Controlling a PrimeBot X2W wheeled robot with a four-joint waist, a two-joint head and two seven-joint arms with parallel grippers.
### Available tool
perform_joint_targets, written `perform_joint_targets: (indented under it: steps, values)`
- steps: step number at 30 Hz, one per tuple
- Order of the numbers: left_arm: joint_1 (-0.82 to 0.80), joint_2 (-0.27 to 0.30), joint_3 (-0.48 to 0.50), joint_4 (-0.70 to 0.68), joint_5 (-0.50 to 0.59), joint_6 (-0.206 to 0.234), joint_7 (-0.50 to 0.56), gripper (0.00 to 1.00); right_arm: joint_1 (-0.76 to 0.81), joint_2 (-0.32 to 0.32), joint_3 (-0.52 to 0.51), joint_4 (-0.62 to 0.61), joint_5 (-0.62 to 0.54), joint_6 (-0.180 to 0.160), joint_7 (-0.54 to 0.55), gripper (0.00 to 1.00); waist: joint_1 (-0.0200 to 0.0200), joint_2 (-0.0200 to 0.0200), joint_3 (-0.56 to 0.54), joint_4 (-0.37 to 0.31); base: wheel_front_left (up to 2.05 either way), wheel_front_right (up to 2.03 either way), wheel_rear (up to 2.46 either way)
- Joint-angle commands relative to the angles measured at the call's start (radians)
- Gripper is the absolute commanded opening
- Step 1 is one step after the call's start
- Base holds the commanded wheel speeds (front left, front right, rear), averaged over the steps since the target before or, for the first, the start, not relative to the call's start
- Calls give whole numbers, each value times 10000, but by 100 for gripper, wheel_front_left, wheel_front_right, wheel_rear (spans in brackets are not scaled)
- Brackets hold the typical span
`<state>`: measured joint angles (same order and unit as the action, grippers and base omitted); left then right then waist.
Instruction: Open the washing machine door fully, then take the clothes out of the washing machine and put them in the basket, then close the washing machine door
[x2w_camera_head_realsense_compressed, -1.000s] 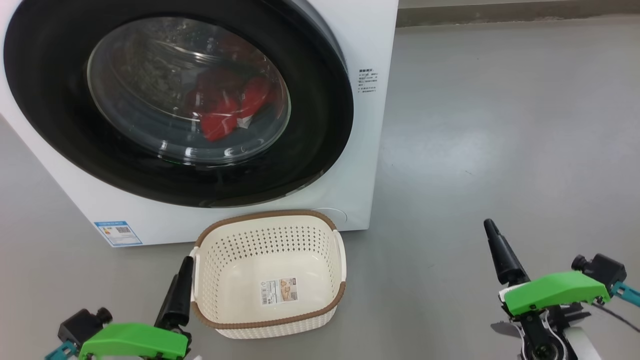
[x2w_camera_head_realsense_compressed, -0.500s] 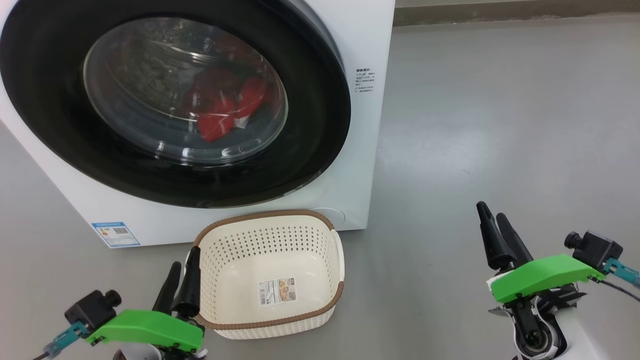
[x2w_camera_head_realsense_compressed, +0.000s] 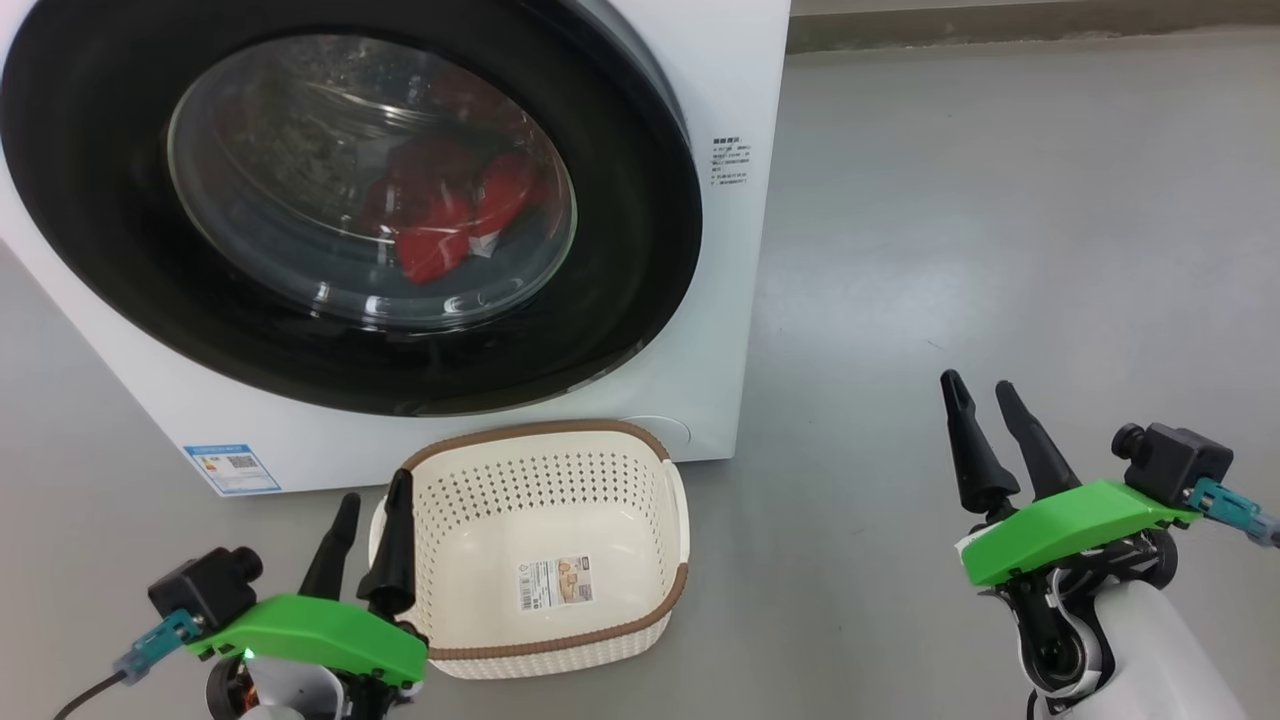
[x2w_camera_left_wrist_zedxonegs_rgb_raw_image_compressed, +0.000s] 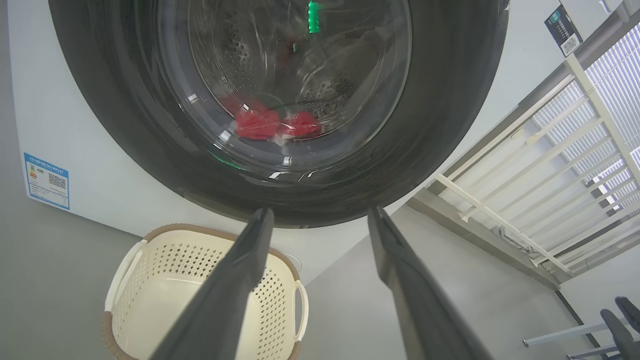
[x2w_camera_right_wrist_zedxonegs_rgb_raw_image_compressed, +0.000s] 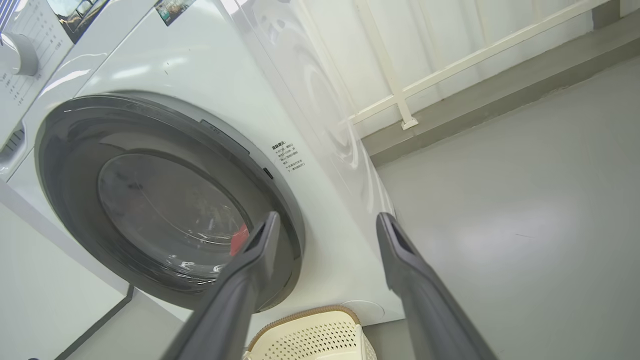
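My left gripper (x2w_camera_head_realsense_compressed: 374, 486) and right gripper (x2w_camera_head_realsense_compressed: 977, 383) are open near the washing machine door (x2w_camera_head_realsense_compressed: 620, 200). Its glossy rim may slip from me.

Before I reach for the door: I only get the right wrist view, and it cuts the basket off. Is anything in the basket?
Observer: Nothing but a paper label on the floor of the basket, going by the head view.
Operator: Where's the left gripper?
Observer: The left gripper is low at the basket's left edge, jaws open.
Operator: How many clothes are inside?
Observer: The left wrist view shows red clothes bunched low behind the glass of the shut door; I cannot give a count.
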<state>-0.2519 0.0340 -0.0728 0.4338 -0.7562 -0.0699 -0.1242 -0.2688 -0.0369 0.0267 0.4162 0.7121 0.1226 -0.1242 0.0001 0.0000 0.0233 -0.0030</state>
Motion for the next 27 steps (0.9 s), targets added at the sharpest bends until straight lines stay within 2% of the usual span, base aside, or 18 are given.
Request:
perform_joint_targets:
  steps: [1,17,27]
  values:
    - [-543,121,146,-205,276,72,-126,100,-539,-84,202,-265,-323,52,-136,100,0,0,-5,4,0,0,0]
    - [-967,137,-38,-303,2056,343,-618,100,-1179,-103,598,121,-2094,63,-624,100,0,0,3,-29,0,0,0]
    - [-1320,147,-265,143,3231,467,-907,100,-1530,-115,895,317,-3260,70,-910,100,0,0,36,-17,0,0,0]
